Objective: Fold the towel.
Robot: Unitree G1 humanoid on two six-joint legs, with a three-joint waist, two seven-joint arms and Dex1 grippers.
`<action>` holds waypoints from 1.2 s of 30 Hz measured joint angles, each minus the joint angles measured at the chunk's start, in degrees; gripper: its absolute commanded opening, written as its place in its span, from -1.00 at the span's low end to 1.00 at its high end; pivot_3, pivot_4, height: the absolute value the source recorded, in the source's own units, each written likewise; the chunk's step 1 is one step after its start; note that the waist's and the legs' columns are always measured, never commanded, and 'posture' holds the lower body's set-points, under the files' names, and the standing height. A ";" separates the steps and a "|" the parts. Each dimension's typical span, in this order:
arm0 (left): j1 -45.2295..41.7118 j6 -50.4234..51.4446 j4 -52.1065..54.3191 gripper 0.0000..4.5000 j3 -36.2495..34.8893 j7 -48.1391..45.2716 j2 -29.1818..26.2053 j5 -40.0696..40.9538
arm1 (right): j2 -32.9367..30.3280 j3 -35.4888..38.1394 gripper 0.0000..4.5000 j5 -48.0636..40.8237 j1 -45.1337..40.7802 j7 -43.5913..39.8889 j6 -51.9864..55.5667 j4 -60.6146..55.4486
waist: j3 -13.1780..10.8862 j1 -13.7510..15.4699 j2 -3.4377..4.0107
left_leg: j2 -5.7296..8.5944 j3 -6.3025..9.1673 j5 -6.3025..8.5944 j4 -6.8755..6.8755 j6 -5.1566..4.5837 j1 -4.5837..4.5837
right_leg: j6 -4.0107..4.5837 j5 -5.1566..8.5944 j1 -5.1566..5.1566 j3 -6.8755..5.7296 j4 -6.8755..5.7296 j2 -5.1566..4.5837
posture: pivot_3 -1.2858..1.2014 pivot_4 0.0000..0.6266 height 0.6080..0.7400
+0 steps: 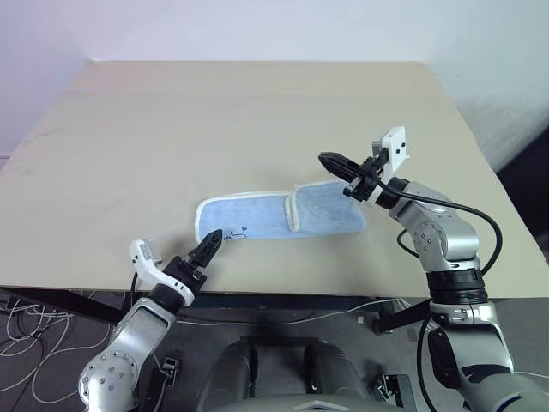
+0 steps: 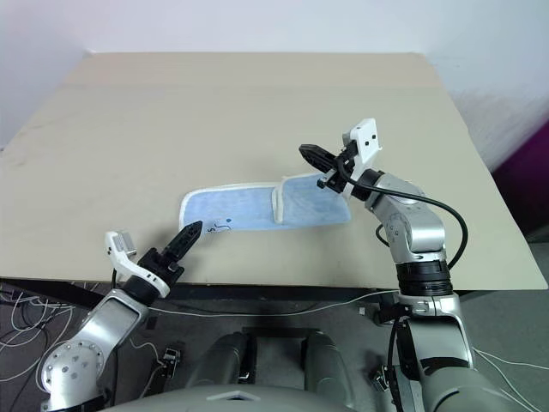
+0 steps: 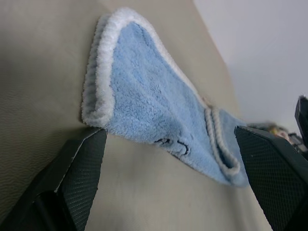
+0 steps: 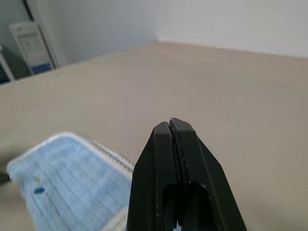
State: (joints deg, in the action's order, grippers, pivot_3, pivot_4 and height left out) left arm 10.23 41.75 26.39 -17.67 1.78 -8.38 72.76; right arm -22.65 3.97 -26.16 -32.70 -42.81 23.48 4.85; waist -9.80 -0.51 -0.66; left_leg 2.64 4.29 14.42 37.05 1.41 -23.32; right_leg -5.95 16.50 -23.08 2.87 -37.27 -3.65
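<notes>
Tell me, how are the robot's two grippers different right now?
The left gripper is wide open; the right gripper is shut with nothing in it. The left gripper sits low at the towel's near left end; the right gripper is lifted above its right end. Both have two black fingers.

no readable text (the towel (image 1: 283, 216) bears only a dark squiggle).

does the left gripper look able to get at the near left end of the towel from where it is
Probably yes: the left gripper is open at the towel's near left end, nothing between them on the table.
</notes>
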 measured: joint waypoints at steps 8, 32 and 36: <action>-7.19 0.22 -5.29 0.98 -0.12 8.93 1.91 5.32 | 0.82 0.62 -1.00 -0.01 1.39 1.55 0.71 -1.02 | 0.12 1.11 0.21 | 0.03 0.04 -0.01 0.03 0.02 0.21 | 0.03 -0.02 0.26 -0.09 0.01 0.03 | 0.03 -0.52 1.00; -10.44 -3.75 -8.87 -0.99 -1.11 13.33 3.97 6.27 | 1.82 0.60 -1.00 -0.09 3.03 3.50 1.52 -3.71 | 0.10 1.05 0.22 | 0.06 0.09 -0.01 -0.07 0.01 0.33 | 0.04 -0.01 0.39 -0.13 0.14 0.03 | 0.03 -0.52 1.00; -10.90 -5.25 -10.11 -0.99 -4.18 11.74 0.55 6.32 | 1.81 0.64 -1.00 -0.08 3.43 3.55 1.54 -4.32 | 0.09 0.65 0.21 | 0.01 0.09 -0.01 -0.10 0.02 0.15 | 0.04 -0.01 0.17 -0.13 0.13 0.07 | 0.03 -0.52 1.00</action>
State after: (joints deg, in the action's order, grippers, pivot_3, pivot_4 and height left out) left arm -0.66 36.50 16.28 -21.85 13.52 -7.82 79.08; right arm -20.84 4.60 -26.24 -29.27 -39.26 25.03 0.53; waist -9.71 0.14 -0.45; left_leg 2.66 4.38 14.40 36.95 1.43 -23.18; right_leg -5.91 16.49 -22.91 2.74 -37.13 -3.59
